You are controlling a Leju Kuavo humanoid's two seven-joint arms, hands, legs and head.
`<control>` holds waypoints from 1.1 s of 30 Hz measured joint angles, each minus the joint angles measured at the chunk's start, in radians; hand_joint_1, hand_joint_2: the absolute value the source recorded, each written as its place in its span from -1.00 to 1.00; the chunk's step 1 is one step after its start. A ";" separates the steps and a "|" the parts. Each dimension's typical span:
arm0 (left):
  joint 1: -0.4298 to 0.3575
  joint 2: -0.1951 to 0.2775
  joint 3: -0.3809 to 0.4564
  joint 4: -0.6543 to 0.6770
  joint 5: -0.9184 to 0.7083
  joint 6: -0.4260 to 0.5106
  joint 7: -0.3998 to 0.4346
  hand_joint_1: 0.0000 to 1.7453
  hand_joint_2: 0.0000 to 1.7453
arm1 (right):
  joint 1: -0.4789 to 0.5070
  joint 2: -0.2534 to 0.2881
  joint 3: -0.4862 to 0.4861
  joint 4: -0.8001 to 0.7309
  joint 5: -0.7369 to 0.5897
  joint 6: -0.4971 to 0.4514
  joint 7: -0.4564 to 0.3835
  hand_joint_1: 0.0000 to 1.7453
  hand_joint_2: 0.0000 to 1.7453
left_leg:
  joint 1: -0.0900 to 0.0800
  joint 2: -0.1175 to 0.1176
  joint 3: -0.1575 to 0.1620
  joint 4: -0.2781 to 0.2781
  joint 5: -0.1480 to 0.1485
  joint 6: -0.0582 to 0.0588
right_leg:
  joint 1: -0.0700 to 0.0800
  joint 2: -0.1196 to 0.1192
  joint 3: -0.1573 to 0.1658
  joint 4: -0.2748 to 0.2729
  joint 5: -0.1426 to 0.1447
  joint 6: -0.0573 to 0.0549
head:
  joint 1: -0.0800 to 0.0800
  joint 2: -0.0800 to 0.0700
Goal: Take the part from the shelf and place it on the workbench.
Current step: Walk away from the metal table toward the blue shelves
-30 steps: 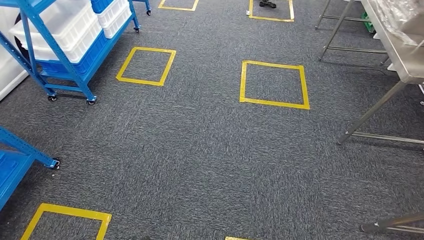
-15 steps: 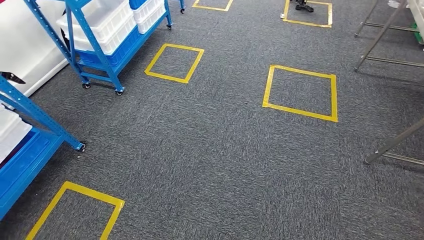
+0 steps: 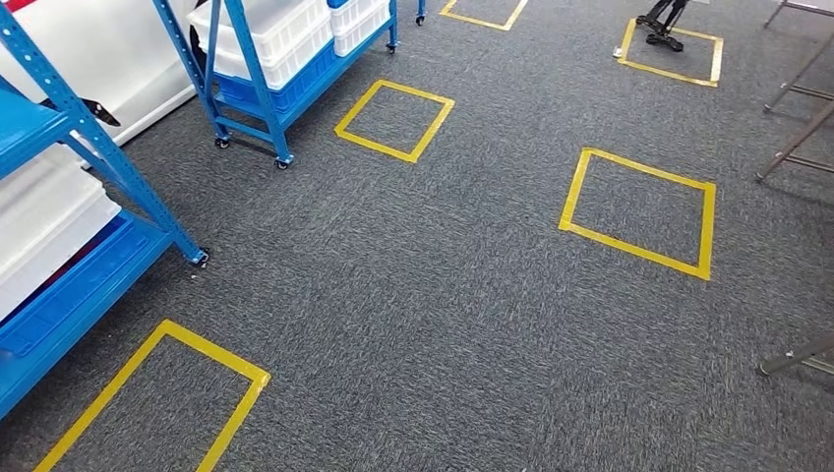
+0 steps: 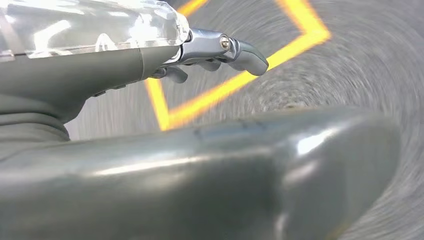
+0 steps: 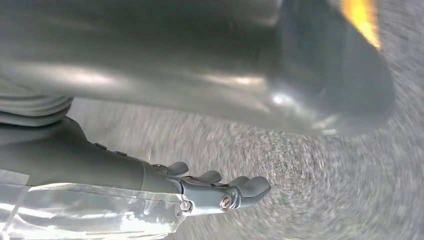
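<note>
A blue shelf (image 3: 131, 187) stands at the near left of the head view and carries white bins (image 3: 39, 221). A second blue shelf on wheels (image 3: 258, 93) stands further back, also stacked with white bins (image 3: 270, 34). I cannot make out the part among them. Only metal legs of the workbench (image 3: 795, 143) show, at the right edge. In the left wrist view my left hand (image 4: 125, 65) hangs over the carpet, fingers stretched out and holding nothing. My right hand (image 5: 150, 180) hangs the same way in the right wrist view, empty.
Grey carpet carries yellow tape squares, one at the near left (image 3: 157, 393), one by the far shelf (image 3: 393, 120) and one at the right (image 3: 639, 211). A black object (image 3: 661, 25) sits in a far square. Another metal leg (image 3: 799, 356) pokes in at lower right.
The camera has turned left, so the whole scene has slid right. The workbench top has left the picture and the near shelf with its bins has come in. Both hands stay empty.
</note>
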 joint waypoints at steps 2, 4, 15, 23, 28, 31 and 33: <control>0.016 -0.013 0.126 0.000 0.130 -0.010 -0.053 -1.00 -1.00 | 0.018 0.006 -0.088 0.001 -0.060 -0.015 -0.048 -1.00 -1.00 | 0.000 -0.025 0.003 0.002 -0.002 0.000 | 0.000 0.004 0.007 -0.032 0.044 -0.003 | 0.000 0.000; 0.031 -0.026 0.241 0.000 0.226 -0.032 -0.087 -1.00 -1.00 | 0.034 0.012 -0.157 0.003 -0.097 -0.017 -0.081 -1.00 -1.00 | 0.000 -0.046 0.005 0.006 -0.006 -0.005 | -0.001 0.025 0.064 -0.165 0.115 -0.007 | 0.000 0.000; 0.078 -0.062 0.602 0.001 0.314 -0.094 -0.088 -1.00 -1.00 | 0.086 0.055 -0.418 0.012 -0.194 0.017 -0.103 -1.00 -1.00 | 0.005 0.009 -0.126 0.285 -0.152 -0.051 | 0.006 -0.023 0.115 -0.275 0.145 -0.053 | -0.005 0.000; 0.081 -0.067 0.650 0.001 0.311 -0.109 -0.089 -1.00 -1.00 | 0.091 0.078 -0.453 0.015 -0.187 0.019 -0.072 -1.00 -1.00 | -0.010 0.051 0.015 0.003 -0.024 -0.022 | 0.012 -0.083 0.135 -0.275 0.131 -0.032 | -0.004 0.000; 0.084 -0.070 0.656 0.001 0.301 -0.125 -0.096 -1.00 -1.00 | 0.093 0.087 -0.457 0.018 -0.180 0.026 -0.044 -1.00 -1.00 | 0.000 0.016 0.028 -0.021 -0.003 -0.003 | 0.005 -0.013 0.082 -0.147 0.049 -0.008 | -0.002 0.000; 0.083 -0.070 0.658 0.001 0.293 -0.132 -0.098 -1.00 -1.00 | 0.101 0.090 -0.462 0.021 -0.176 0.032 -0.028 -1.00 -1.00 | 0.000 -0.010 0.026 -0.018 -0.003 -0.001 | 0.003 0.001 0.004 0.002 0.003 -0.002 | -0.002 0.000; 0.084 -0.071 0.659 0.001 0.289 -0.133 -0.097 -1.00 -1.00 | 0.104 0.092 -0.468 0.021 -0.175 0.033 -0.020 -1.00 -1.00 | 0.002 -0.033 0.027 -0.012 -0.006 -0.005 | -0.002 0.007 0.031 -0.068 0.064 0.000 | -0.002 0.000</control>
